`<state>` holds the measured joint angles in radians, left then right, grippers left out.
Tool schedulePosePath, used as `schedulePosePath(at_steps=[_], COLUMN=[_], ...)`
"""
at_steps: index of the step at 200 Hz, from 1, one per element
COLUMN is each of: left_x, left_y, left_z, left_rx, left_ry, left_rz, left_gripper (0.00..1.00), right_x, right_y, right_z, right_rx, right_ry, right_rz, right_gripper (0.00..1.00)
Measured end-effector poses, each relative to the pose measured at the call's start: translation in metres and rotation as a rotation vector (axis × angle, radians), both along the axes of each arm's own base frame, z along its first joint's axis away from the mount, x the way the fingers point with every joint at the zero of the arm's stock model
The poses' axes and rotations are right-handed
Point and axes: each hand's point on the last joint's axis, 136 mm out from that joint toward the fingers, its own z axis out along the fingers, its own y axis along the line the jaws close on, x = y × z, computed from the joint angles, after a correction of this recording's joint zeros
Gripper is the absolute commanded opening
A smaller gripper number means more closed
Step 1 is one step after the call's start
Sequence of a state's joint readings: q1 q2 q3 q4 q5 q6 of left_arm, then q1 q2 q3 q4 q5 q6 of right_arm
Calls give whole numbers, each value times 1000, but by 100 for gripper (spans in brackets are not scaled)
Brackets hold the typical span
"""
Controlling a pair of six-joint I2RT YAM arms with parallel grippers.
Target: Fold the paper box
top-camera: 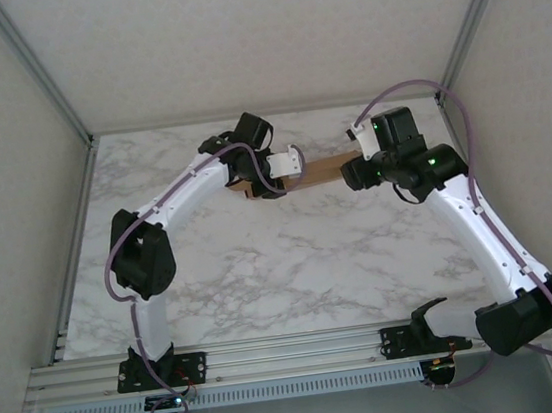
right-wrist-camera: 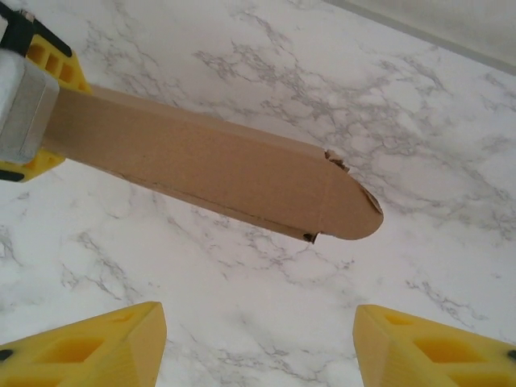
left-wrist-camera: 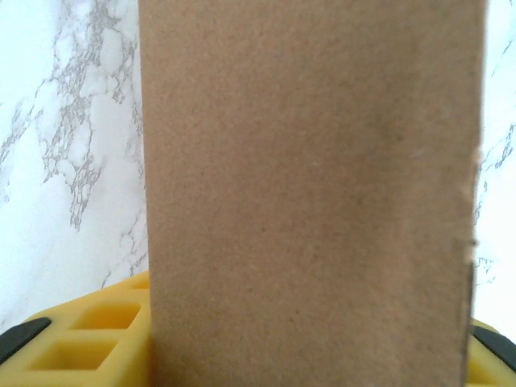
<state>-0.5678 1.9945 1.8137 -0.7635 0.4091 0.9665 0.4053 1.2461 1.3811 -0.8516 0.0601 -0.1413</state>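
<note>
Marble table point(top-camera: 264, 268) beneath paper box point(top-camera: 322, 171) — pale walls point(top-camera: 3, 200).

The left arm point(top-camera: 170, 204) and right arm point(top-camera: 479, 222) are extended toward the far edge of the surface point(top-camera: 265, 278), wrists turned inward. The left gripper point(right-wrist-camera: 32, 109) is closed on one end of the paper box point(right-wrist-camera: 210, 165), apparently lifted. The right gripper point(right-wrist-camera: 260, 343) is partly open, its fingers point(right-wrist-camera: 97, 347) pointed toward the other end.

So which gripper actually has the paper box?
The left gripper: its fingers clamp one end of the paper box. The right gripper is open, its fingers clear of the box.
</note>
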Motion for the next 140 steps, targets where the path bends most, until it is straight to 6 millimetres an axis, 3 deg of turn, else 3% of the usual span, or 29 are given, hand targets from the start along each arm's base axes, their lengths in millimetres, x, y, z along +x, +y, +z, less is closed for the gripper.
schedulePosePath(at_steps=[23, 51, 76, 87, 140], left_x=[-2, -8, -19, -28, -55], left_y=[0, 0, -1, -5, -13], left_z=[0, -5, -4, -4, -7], left_rx=[-10, -7, -1, 4, 37], left_ry=[17, 36, 32, 32, 26], left_rz=[-1, -2, -15, -30, -74], left_gripper=[37, 37, 37, 37, 34], right_x=[-16, -42, -34, -30, -13], right_y=[11, 15, 21, 26, 49], right_z=[-2, -11, -17, -27, -61], right_rx=[-79, -299, -472, -517, -570], right_ry=[-104, -253, -321, -310, -221], right_rz=[165, 460, 645, 714, 895], right_gripper=[67, 80, 87, 99, 97])
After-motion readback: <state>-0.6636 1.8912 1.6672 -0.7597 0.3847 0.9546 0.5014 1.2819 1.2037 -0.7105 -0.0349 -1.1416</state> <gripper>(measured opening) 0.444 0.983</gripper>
